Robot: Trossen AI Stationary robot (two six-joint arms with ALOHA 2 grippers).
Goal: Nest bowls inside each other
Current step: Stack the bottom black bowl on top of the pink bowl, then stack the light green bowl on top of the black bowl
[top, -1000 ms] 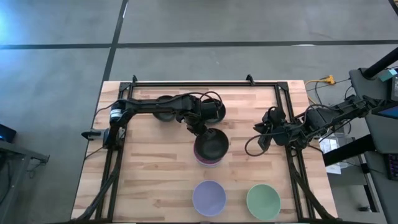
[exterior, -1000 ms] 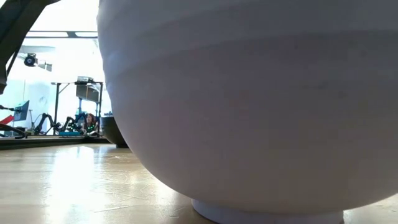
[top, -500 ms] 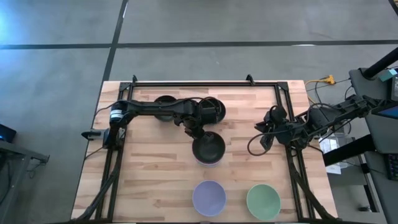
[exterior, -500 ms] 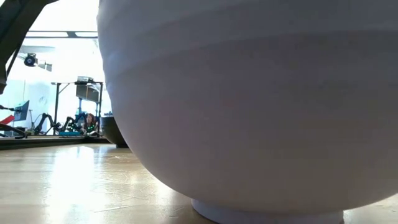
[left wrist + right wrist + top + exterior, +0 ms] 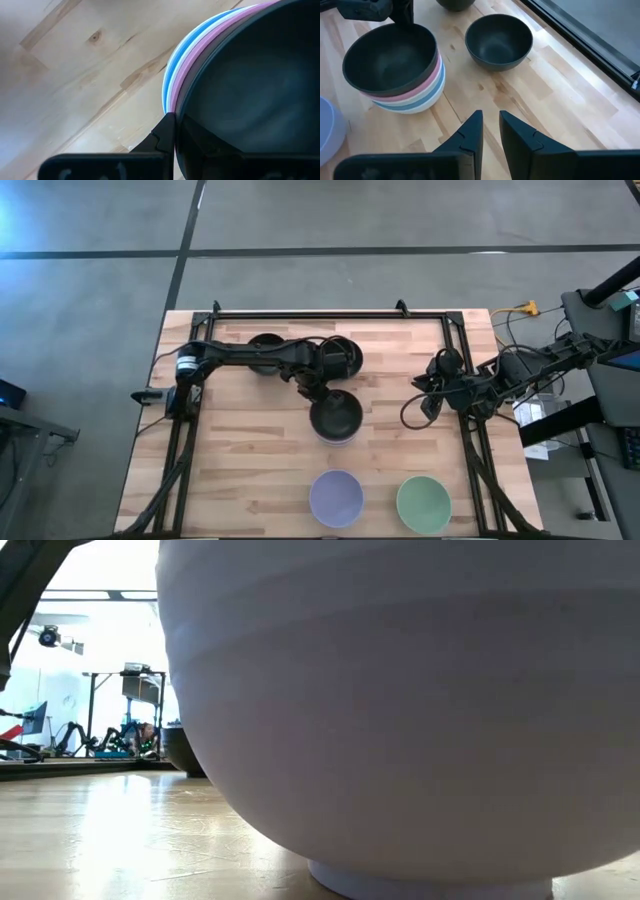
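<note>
A stack of bowls (image 5: 415,95) with pink, white and blue rims stands mid-table. A black bowl (image 5: 338,418) sits in its top, and my left gripper (image 5: 318,392) is shut on that bowl's far-left rim. A lavender bowl (image 5: 335,498) and a green bowl (image 5: 423,503) rest on their feet near the near edge. The lavender bowl (image 5: 400,710) fills the low view. Two more black bowls (image 5: 499,39) (image 5: 454,4) stand toward the far edge. My right gripper (image 5: 490,122) hovers open near the table's right edge, holding nothing. My left gripper pinches the black bowl's rim (image 5: 181,107) on the far-left side, one finger (image 5: 165,132) outside the wall and the other inside the bowl. It comes from above, pointing down. The bowl sits upright, nested in the top of the stack.
A black metal frame (image 5: 310,313) runs along the far edge and both sides of the wooden table. Cables and equipment (image 5: 530,380) lie beyond the right edge. Bare wood (image 5: 240,460) shows left of the stack and the lavender bowl.
My left gripper has gone down with the black bowl, which was held above the stack a second ago and now sits nested in its top. The gripper has kept its hold on the rim.
</note>
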